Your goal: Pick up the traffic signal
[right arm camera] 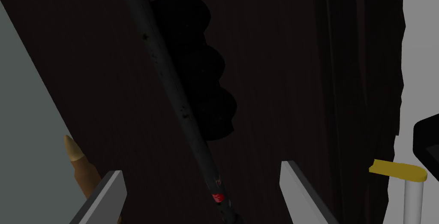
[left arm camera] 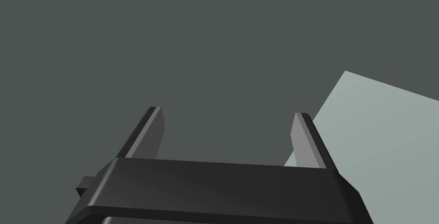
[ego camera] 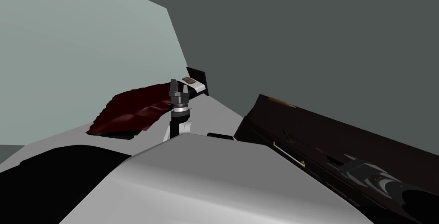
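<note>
Signal: black three-lamp traffic signal (right arm camera: 201, 75) on its pole, flat on the dark surface (right arm camera: 278, 62)
Right gripper (right arm camera: 200, 168): yours is released, fingers either side of that pole
Left gripper (left arm camera: 228, 110): released too, empty

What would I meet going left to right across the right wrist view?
Tan pointed object → first finger → dark traffic signal, lying in the gap between the open fingers → second finger → yellow-capped white rod.
</note>
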